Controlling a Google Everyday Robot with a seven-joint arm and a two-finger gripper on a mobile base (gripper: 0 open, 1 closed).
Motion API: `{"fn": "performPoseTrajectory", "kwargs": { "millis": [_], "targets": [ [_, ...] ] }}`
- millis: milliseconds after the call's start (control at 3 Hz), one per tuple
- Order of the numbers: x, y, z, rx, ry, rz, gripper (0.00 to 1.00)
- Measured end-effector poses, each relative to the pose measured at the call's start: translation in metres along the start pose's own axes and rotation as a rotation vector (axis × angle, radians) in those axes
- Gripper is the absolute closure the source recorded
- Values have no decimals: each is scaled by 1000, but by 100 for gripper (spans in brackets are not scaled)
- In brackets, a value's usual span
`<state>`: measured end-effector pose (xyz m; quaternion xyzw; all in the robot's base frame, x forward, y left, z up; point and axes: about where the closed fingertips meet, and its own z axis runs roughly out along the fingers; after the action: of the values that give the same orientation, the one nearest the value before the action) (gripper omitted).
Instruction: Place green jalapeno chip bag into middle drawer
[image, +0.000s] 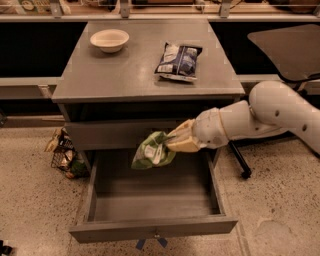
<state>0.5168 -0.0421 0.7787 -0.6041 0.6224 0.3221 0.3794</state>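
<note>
My gripper is shut on the green jalapeno chip bag, a small glossy green bag with white label patches that hangs from the fingers. It hangs above the back of the open middle drawer, a wide shallow grey drawer with a small knob and blue tape on its front. The arm reaches in from the right, just below the closed top drawer front.
On the cabinet top stand a white bowl at the back left and a blue-and-white chip bag at the back right. A wire basket with snacks sits on the floor left of the cabinet. A chair base is at the right.
</note>
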Motion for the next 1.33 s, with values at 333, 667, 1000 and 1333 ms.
{"fn": "performPoseTrajectory", "kwargs": {
  "millis": [333, 667, 1000, 1333],
  "targets": [
    [34, 21, 34, 12, 37, 44, 100],
    [71, 31, 63, 26, 80, 76, 100],
    [109, 39, 83, 30, 127, 123, 100],
    [145, 44, 101, 41, 173, 174, 100]
  ]
}}
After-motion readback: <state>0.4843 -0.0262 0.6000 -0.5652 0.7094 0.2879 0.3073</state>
